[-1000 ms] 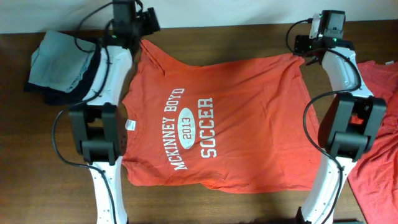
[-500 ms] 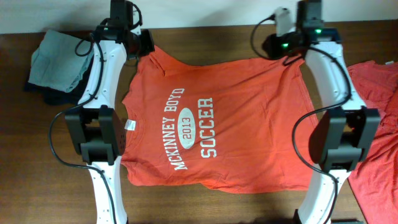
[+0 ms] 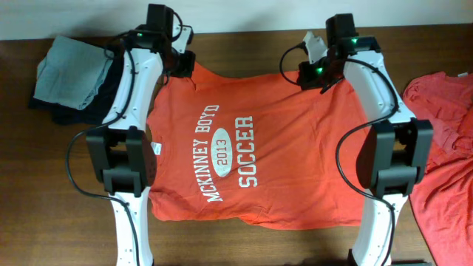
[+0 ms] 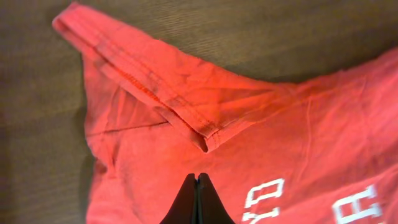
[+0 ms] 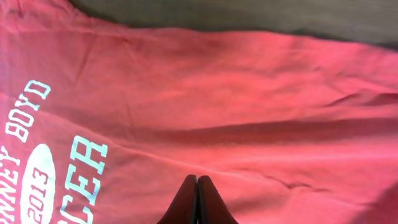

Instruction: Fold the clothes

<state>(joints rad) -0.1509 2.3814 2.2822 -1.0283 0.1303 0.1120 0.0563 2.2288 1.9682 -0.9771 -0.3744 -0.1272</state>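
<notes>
A: Looking at the shirt (image 3: pixel 244 148), where does it lie?

B: Flat on the worktop (image 3: pixel 59 192) between the arms, print up. A second red shirt (image 3: pixel 443 148) sits crumpled at the right edge.

A: And the tools?

B: Left tool (image 4: pixel 196 180) and right tool (image 5: pixel 196 180) are both pressed together above the far side. No cloth shows between the fingers.

A: How will it handle?

B: Light, limp cotton, I'd judge. It will sag and drag. Pinch the far sleeve (image 4: pixel 168 93) and the hem (image 3: pixel 358 214) through both layers.
</notes>
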